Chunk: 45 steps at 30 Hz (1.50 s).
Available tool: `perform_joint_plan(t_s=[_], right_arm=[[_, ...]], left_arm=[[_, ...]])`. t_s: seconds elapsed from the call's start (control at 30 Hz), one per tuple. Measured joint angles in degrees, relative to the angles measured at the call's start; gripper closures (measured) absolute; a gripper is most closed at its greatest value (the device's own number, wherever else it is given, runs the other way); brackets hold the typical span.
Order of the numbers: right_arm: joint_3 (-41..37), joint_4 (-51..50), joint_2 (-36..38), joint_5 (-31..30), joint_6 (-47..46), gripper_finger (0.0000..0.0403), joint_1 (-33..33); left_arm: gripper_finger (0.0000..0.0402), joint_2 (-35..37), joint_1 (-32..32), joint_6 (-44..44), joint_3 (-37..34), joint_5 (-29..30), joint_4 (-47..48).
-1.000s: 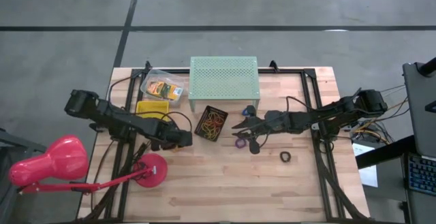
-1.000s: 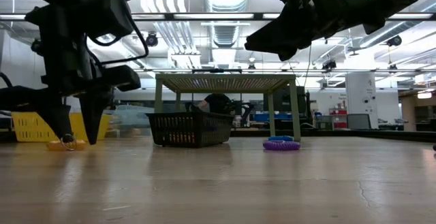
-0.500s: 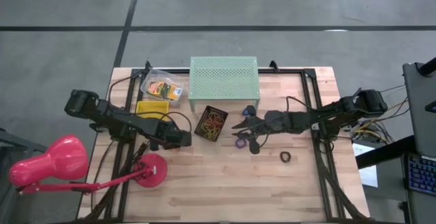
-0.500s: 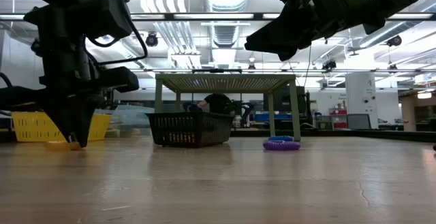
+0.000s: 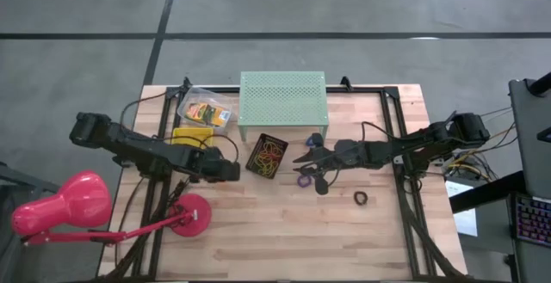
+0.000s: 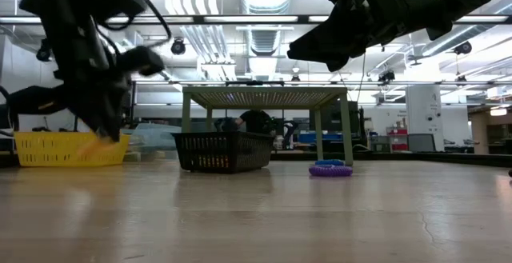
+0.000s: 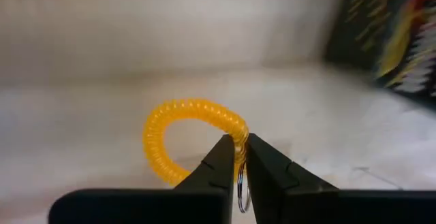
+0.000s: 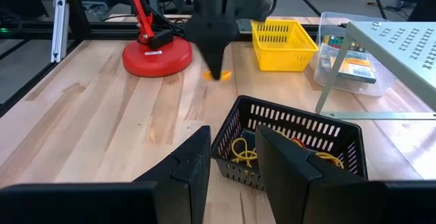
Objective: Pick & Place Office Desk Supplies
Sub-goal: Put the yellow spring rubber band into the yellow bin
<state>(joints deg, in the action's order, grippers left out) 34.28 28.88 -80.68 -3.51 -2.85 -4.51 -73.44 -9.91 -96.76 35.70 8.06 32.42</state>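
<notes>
From above, the wooden table (image 5: 284, 231) carries the pink desk lamp (image 5: 65, 206) at the left edge, its red round base (image 8: 157, 55) clearer from the right wrist. The mint-green perforated stand (image 5: 282, 99) sits at the far middle; the low view shows it as a legged shelf (image 6: 264, 97) with open space underneath. In front of it, the black mesh basket (image 5: 267, 155) holds a tangle of yellow and red rubber bands (image 8: 245, 150). The yellow basket (image 5: 193, 136) is left of that, with a clear tub (image 5: 205, 108) of yellow-orange printed boxes behind it; the print is too small to read.

Left pincer (image 5: 232, 170) is up off the table between the yellow basket and the black one, and the left wrist view gives what no other does: the fingertips pinched shut on a yellow-orange spiral coil band (image 7: 194, 139), gripping its rim, with a small metal ring (image 7: 242, 193) hanging between the tips. The coil loops away from the fingers, its open face toward the camera. From the right wrist it is only an orange speck (image 8: 218, 75) under the dark pincer.

Right pincer (image 5: 303, 157) hovers above the table just right of the black basket, fingers parted, holding nothing. Purple coil (image 5: 303, 180) and blue one (image 5: 314, 140) lie near it; low down they look stacked (image 6: 330, 169). A small black ring roll (image 5: 360, 199) lies further right
</notes>
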Motion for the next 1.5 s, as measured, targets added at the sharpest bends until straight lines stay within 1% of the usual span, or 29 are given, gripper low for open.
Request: perform_joint_plan(t_s=[0.17,0.27,0.33,0.5,0.6,0.7,0.77,0.83,0.93,1.0,1.2,1.33,1.5], right_arm=[[0.0,0.02,0.0,0.0,0.0,0.0291,0.0],[0.0,0.0,0.0,0.0,-0.02,0.0291,0.02],[0.0,0.0,0.0,0.0,-0.01,0.0291,0.02],[0.0,0.0,0.0,0.0,-0.06,0.0291,0.02],[0.0,0.01,0.0,0.0,0.0,0.0291,0.02],[0.0,0.0,0.0,0.0,-0.06,0.0291,0.02],[0.0,0.0,0.0,0.0,0.0,0.0291,0.0],[0.0,0.0,0.0,0.0,-0.07,0.0291,0.0],[0.0,0.0,0.0,0.0,-0.01,0.0291,0.01],[0.0,0.0,0.0,0.0,-0.05,0.0291,0.0],[0.0,0.0,0.0,0.0,0.0,0.0291,0.0],[0.0,0.0,0.0,0.0,0.02,0.0291,0.01],[0.0,0.0,0.0,0.0,0.0,0.0291,0.0]], left_arm=[[0.0373,8.71,0.0,4.09,0.0,11.88,3.09],[0.0373,13.74,0.0,3.32,0.04,17.1,7.81],[0.0373,16.53,0.0,0.55,0.02,19.18,11.86],[0.0373,21.24,0.41,-7.63,0.0,22.22,22.49],[0.0373,23.48,1.59,-9.84,0.0,22.83,26.67],[0.0373,24.83,3.65,-9.6,-0.04,22.38,29.0],[0.0373,24.98,5.73,-8.61,-0.09,19.35,29.6],[0.0373,24.8,8.41,-6.1,-0.15,16.84,29.55],[0.0373,24.02,12.95,-1.57,-0.15,15.99,29.35],[0.0373,24.05,16.24,1.42,-0.15,14.14,28.8],[0.0373,22.87,25.74,11.72,-0.73,9.79,24.58],[0.0373,21.04,30.8,18.58,-2.37,5.25,20.34],[0.0373,17.91,33.75,20.3,-4.66,0.74,18.61]])
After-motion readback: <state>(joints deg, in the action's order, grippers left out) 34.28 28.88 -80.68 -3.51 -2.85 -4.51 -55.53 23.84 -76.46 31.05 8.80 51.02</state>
